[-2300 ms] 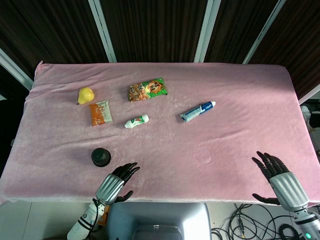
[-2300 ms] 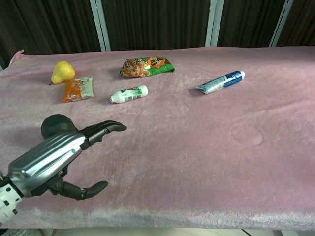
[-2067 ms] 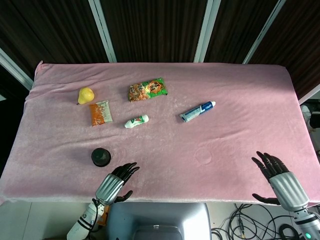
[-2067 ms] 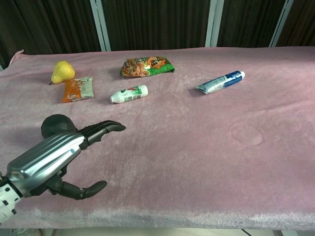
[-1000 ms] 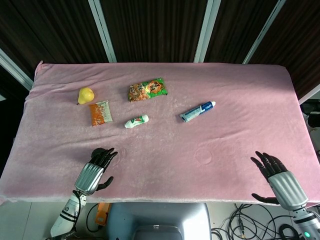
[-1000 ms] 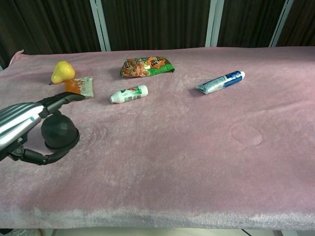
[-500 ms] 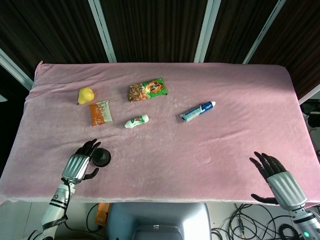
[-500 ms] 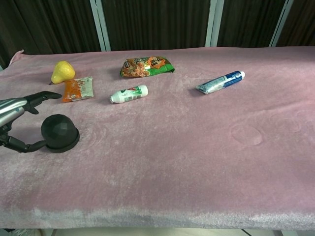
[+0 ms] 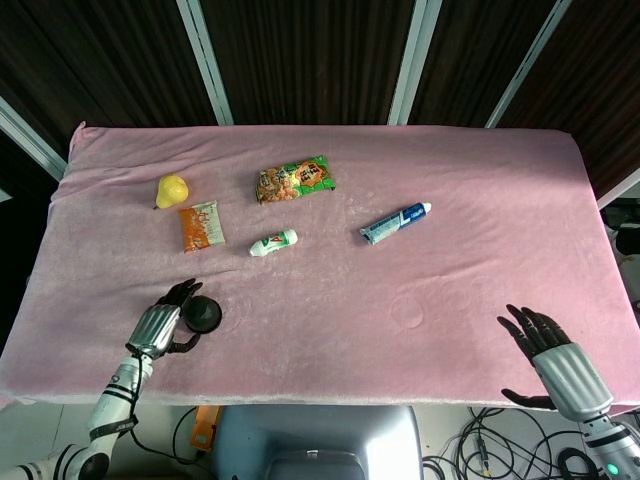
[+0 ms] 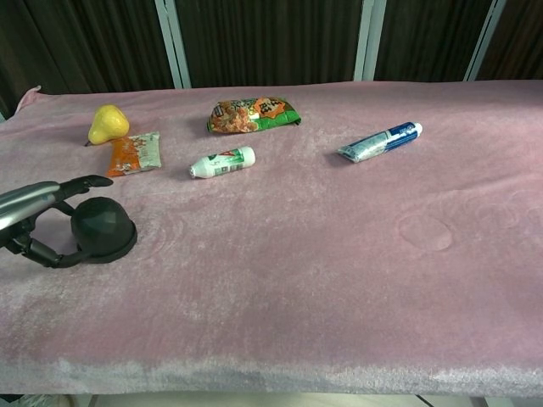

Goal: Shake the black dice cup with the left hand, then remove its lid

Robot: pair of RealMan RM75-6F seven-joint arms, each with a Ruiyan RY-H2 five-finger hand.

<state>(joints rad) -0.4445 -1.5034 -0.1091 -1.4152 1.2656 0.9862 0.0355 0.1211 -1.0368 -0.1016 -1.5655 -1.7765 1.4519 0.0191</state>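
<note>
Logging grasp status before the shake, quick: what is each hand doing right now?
Left hand: open, fingers spread around the black dice cup, not yet gripping it.
Right hand: open, holding nothing.

I am facing a long desk draped in a pink velvety cloth [image 9: 470, 230] that is hanging over its near edge and wrinkling at its far left corner. Behind the desk's far edge, a wall of dark brown wooden panels [image 9: 300, 55] is standing, split by pale grey metal strips [image 9: 203, 60]. Even light is falling across the cloth. Below the desk's near right corner, black cables [image 9: 480, 445] are lying on a pale floor [image 9: 455, 430].
</note>
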